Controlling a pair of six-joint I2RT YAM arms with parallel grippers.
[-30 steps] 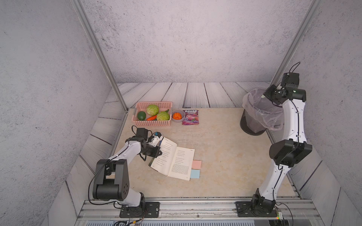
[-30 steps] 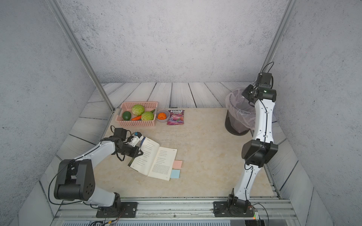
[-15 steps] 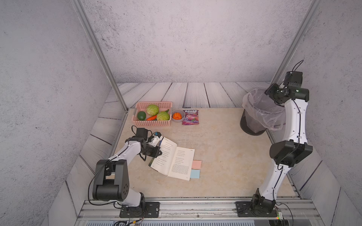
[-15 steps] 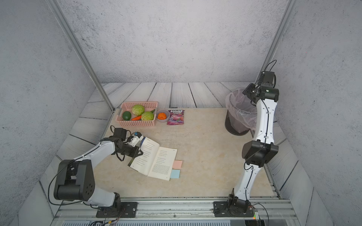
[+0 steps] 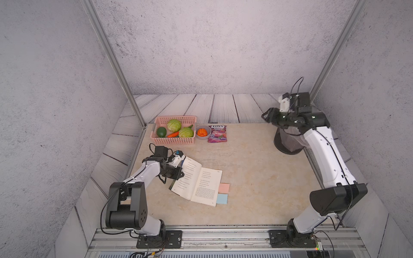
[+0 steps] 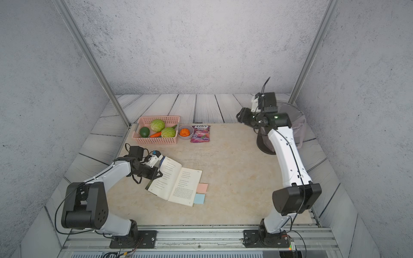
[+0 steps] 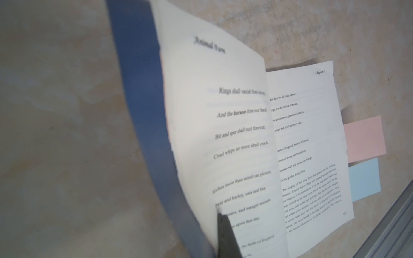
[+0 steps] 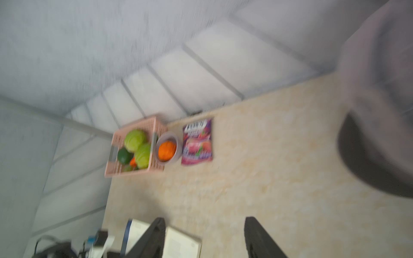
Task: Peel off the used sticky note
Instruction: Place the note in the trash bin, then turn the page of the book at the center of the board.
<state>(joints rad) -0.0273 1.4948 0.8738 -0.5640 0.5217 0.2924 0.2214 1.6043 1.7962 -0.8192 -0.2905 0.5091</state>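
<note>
Open and empty, the right gripper (image 8: 204, 220) has swung from the bin (image 5: 288, 144) toward the book (image 5: 196, 181), likely after a drop; a pink note (image 5: 224, 188) and blue note (image 5: 222, 198) still jut from the book, whose opposite edge the left gripper (image 5: 180, 167) clamps.

A pink slatted basket (image 5: 173, 140) sits at the far left corner of the beige, marbled bench (image 5: 245, 167) in both top views. Inside it lie two pale green cabbages (image 5: 174, 125), a dark green avocado (image 5: 161, 132) and an orange carrot (image 5: 173, 134) wedged between them. Just beside the basket stands a small grey bowl (image 5: 204, 137) holding an orange, ridged piece of food (image 5: 202, 132). Next to the bowl a purple candy bag (image 5: 217, 133) lies flat, with "FOX'S" printed on it. Whitewashed planks (image 5: 223, 107) border the bench, and speckled grey walls (image 5: 201, 44) rise behind.
</note>
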